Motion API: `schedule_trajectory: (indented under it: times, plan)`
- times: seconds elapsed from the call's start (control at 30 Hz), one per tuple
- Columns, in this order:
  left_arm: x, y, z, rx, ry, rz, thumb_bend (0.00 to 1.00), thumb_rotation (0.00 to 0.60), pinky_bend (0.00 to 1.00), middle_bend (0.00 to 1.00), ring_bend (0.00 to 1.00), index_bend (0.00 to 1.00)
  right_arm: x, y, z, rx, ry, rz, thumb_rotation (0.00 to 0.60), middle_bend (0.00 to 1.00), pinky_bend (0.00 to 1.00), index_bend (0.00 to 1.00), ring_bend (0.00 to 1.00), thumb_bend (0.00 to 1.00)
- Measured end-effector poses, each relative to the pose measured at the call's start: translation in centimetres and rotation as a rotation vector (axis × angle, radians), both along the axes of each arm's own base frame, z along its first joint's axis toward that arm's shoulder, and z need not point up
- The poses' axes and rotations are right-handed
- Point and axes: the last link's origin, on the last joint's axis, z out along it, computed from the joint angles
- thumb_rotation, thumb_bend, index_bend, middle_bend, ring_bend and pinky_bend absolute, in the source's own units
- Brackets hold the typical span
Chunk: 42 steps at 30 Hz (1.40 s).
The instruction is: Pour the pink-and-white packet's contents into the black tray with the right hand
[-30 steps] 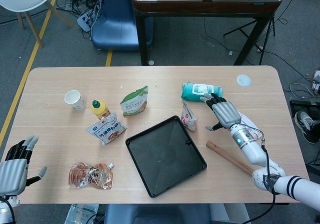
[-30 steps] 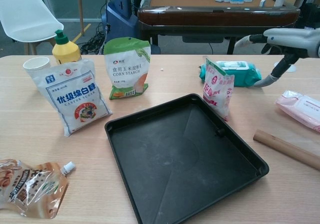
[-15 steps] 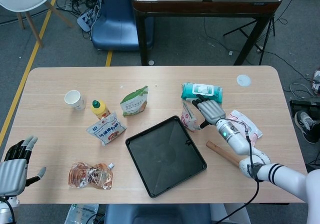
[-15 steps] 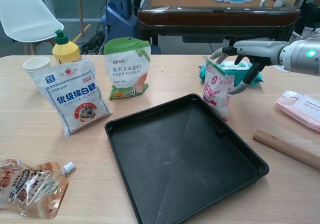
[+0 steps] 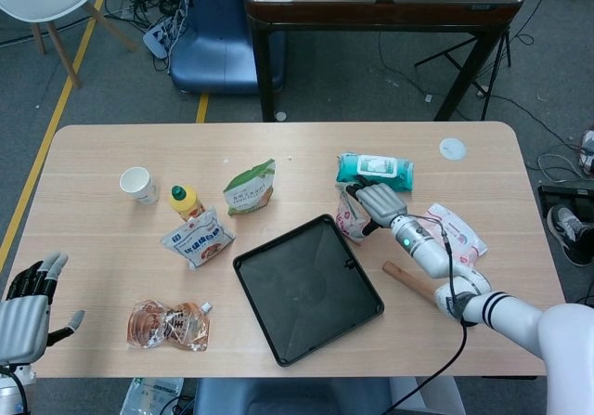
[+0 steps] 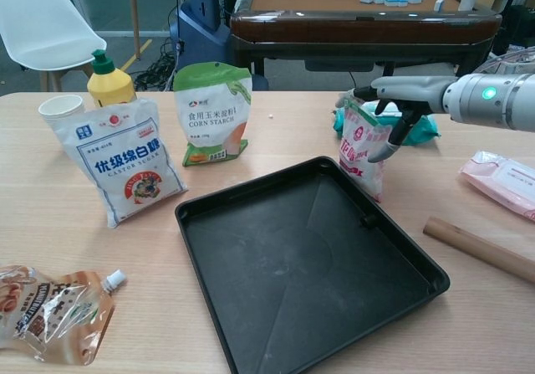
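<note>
Since the earlier frames the right hand (image 5: 375, 202) has swung in from beside the teal wet-wipes pack (image 5: 374, 166) and closed the gap to the pink-and-white packet (image 5: 350, 215). Its fingers (image 6: 393, 86) now reach over the packet's top edge while the thumb hangs down along the packet's right side in the chest view. They are spread rather than curled, and whether they actually press on the packet cannot be told; nothing is lifted.

The pink-and-white packet (image 6: 364, 146) stands upright on the light wooden bench (image 5: 93, 164), just beside the far right corner of the square black plastic tray (image 5: 307, 288), with the teal pack right behind it. The tray (image 6: 307, 285) itself holds nothing.

To the right of the tray lie a brown wooden stick (image 5: 425, 291) and, further out, a pale pink wipes pack (image 5: 458, 230). To the left of the tray stand a white and blue sugar bag (image 5: 198, 238) and a green-topped corn starch pouch (image 5: 249, 187). A yellow squeeze bottle with a green cap (image 5: 187, 201) and a small white paper cup (image 5: 138, 184) sit beyond the sugar bag. A clear pouch of brown snacks (image 5: 168, 325) lies flat near the bench's front edge, well left of the tray.

The left hand (image 5: 28, 305) hovers off the bench's near left corner, fingers apart and holding nothing, unchanged from before.
</note>
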Motion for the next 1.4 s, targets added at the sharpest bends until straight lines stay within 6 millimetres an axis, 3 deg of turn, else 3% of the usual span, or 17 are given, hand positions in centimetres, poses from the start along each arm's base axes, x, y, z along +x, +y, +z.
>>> schedule_trajectory:
  times: [0.2,0.37,0.57,0.73,1.03,1.4]
  plan:
    - [0.0,0.0,-0.1,-0.003,0.002,0.004,0.20,0.600,0.09,0.10,0.08,0.10,0.1,-0.4,-0.7,0.012,-0.001,0.008,0.600,0.23,0.16,0.08,0.06,0.09]
    - [-0.1,-0.1,0.0,-0.001,0.004,0.007,0.20,0.600,0.09,0.10,0.08,0.10,-0.2,-0.6,-1.2,0.008,-0.012,0.005,0.600,0.32,0.17,0.21,0.15,0.16]
    - [-0.1,-0.1,-0.1,-0.002,0.003,0.008,0.20,0.600,0.09,0.10,0.08,0.10,-0.7,-0.8,-1.4,-0.014,-0.065,-0.006,0.600,0.42,0.31,0.34,0.31,0.23]
    - [-0.2,-0.2,-0.1,-0.002,0.002,0.010,0.20,0.600,0.09,0.10,0.08,0.10,-1.5,-0.6,-1.2,-0.042,-0.134,-0.032,0.600,0.44,0.37,0.36,0.35,0.26]
    - [-0.3,-0.1,-0.3,-0.011,-0.002,0.007,0.20,0.600,0.09,0.10,0.08,0.10,-3.1,1.1,-0.9,-0.072,-0.228,-0.104,0.600,0.44,0.38,0.37,0.35,0.27]
    - [-0.5,0.2,-0.6,-0.027,-0.007,0.005,0.20,0.600,0.09,0.10,0.08,0.10,-3.1,4.8,-0.2,-0.114,-0.377,-0.235,0.600,0.43,0.38,0.37,0.36,0.27]
